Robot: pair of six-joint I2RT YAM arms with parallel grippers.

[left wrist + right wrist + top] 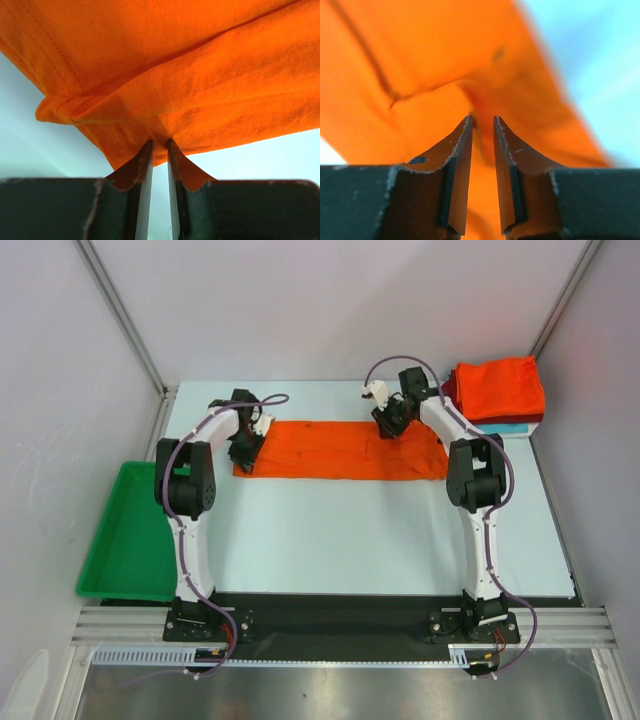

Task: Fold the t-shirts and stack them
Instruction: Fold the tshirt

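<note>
A grip could slip. The left tool (160, 144) is clamped on only a thin corner fold of the orange t-shirt (340, 450), and the right tool (482, 120) is opening over a bunched ridge, so an uneven pull may skew the fold. The shirt lies as a long flat band across the upper middle of the tabletop (350, 540), left of the folded stack (498, 390) at upper right.

The orange t-shirt (340, 450) lies flat, folded into a long left-to-right band. Behind its right end sits a folded stack (498, 390), orange-red on top.
</note>
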